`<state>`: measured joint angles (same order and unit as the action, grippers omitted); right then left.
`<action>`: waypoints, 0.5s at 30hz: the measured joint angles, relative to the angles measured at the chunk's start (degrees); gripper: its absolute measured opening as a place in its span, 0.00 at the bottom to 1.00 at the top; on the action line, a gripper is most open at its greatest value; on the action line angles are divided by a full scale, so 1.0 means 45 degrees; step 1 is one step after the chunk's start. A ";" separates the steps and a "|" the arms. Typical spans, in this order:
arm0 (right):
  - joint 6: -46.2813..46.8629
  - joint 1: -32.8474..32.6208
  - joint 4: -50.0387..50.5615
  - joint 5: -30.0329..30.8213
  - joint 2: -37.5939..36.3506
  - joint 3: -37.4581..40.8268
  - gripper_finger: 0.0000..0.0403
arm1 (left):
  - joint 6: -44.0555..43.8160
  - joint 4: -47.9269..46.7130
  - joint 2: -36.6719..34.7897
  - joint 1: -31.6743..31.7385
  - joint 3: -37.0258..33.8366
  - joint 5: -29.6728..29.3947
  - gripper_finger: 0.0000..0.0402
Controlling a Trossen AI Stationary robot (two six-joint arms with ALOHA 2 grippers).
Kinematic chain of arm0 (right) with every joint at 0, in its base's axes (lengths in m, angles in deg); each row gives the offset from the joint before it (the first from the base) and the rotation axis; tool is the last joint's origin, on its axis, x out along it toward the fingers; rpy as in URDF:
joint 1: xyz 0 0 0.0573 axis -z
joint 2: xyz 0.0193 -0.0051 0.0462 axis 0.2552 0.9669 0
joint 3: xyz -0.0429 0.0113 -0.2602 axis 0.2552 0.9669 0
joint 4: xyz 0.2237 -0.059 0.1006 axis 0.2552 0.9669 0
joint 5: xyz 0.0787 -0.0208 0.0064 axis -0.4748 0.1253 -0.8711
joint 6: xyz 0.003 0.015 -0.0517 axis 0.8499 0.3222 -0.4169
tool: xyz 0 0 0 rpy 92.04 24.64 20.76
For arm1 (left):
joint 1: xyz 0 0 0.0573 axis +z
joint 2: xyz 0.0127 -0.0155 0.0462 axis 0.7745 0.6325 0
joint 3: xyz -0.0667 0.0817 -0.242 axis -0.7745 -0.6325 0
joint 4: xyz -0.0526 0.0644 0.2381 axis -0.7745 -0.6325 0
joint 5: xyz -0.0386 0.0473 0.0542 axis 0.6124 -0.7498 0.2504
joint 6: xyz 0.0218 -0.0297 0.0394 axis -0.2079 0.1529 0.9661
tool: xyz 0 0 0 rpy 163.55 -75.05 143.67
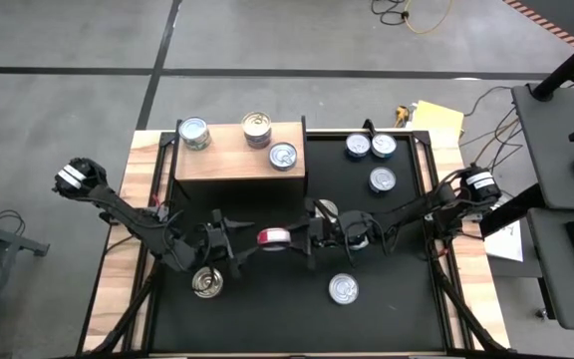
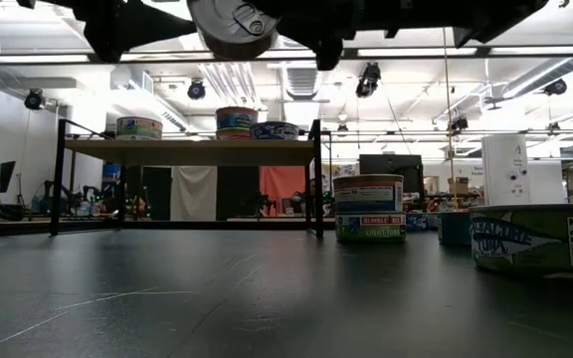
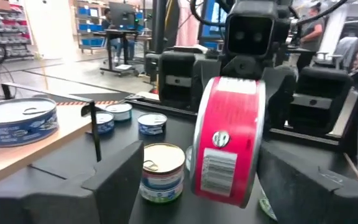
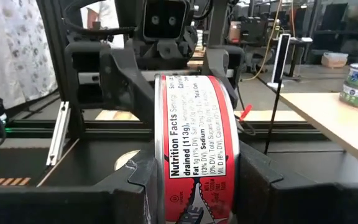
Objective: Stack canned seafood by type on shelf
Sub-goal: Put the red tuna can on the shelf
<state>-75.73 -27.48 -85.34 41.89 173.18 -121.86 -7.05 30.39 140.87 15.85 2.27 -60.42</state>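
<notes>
So the right gripper (image 1: 302,237) is clamping a red-labelled can (image 1: 273,237) on edge above the middle of the table (image 1: 407,309), while the left gripper (image 1: 244,239) is sitting right beside it, fingers spread wide. Five cans are sitting on the shelf (image 1: 227,160).

You see a red-labelled can (image 1: 273,237) held on edge above the table; five cans (image 1: 256,129) sit on the wooden shelf (image 1: 229,160).

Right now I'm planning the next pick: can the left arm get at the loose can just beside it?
Probably yes: the gold-topped can sits alone on open table beside the left claw, whose fingers stand apart.
</notes>
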 joint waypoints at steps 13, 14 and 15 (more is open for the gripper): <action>-0.0956 0.0328 0.1611 -0.0708 0.0743 -0.1703 0.32 | 0.0355 0.0491 0.0594 0.0372 -0.0026 0.1446 0.67; -0.0974 0.0368 0.1740 -0.0716 0.0827 -0.1841 0.32 | 0.0348 0.0526 0.0593 0.0372 -0.0026 0.1535 0.66; -0.1038 0.0390 0.1908 -0.0708 0.0921 -0.1953 0.32 | 0.0347 0.0489 0.0593 0.0372 -0.0029 0.1595 0.64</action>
<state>-80.40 -25.72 -76.75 38.70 177.33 -130.65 -5.48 32.59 143.54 17.53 2.13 -53.24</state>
